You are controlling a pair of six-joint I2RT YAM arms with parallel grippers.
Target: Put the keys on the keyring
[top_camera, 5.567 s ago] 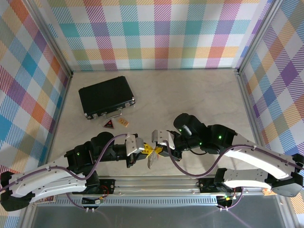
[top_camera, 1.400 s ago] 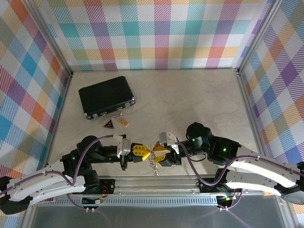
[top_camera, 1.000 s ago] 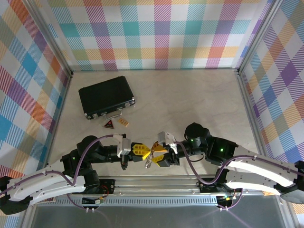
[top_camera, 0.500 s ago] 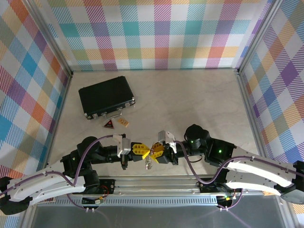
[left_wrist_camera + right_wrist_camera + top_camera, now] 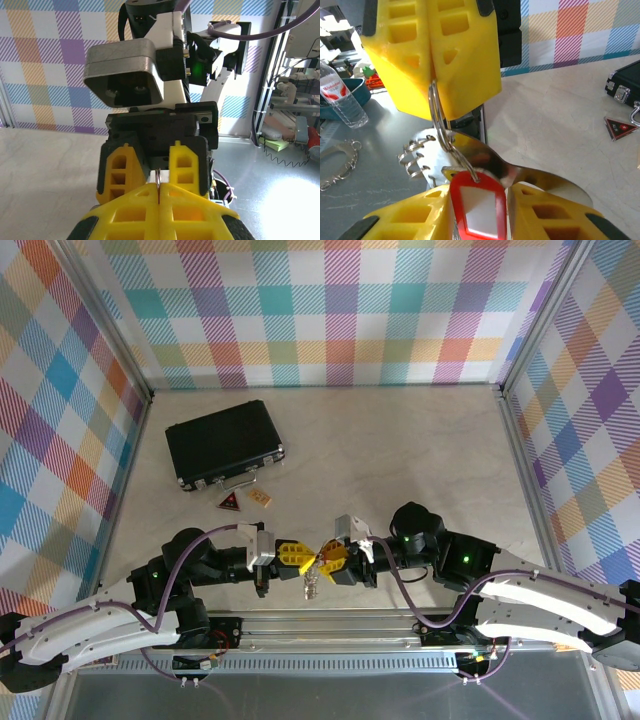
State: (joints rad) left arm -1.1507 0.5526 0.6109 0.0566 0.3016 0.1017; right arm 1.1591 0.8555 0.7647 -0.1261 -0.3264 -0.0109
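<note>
My left gripper [image 5: 303, 557] is shut on the thin silver keyring [image 5: 434, 107], whose wire shows edge-on between its yellow fingertips [image 5: 159, 176]. A bunch of small metal loops [image 5: 412, 150] and a shiny curved metal piece [image 5: 490, 155] hang from it above the table's near edge, seen from above as a silver bunch [image 5: 312, 583]. The key's red tag [image 5: 477, 205] with a white insert hangs from the ring by a small link. My right gripper [image 5: 325, 560] faces the left one, its fingers [image 5: 185, 165] pressed to the tag's two edges. The key's blade is hidden.
A black case [image 5: 224, 453] lies at the back left, with a dark triangular tag [image 5: 229, 502] and a tan tag [image 5: 261, 498] in front of it. A metal rail [image 5: 330, 625] runs along the near edge. A water bottle [image 5: 342, 100] stands off the table.
My right gripper has edged left and closer to the left gripper, and the hanging bunch has shifted slightly with it. The left arm has risen a little and turned, shut on the ring.
</note>
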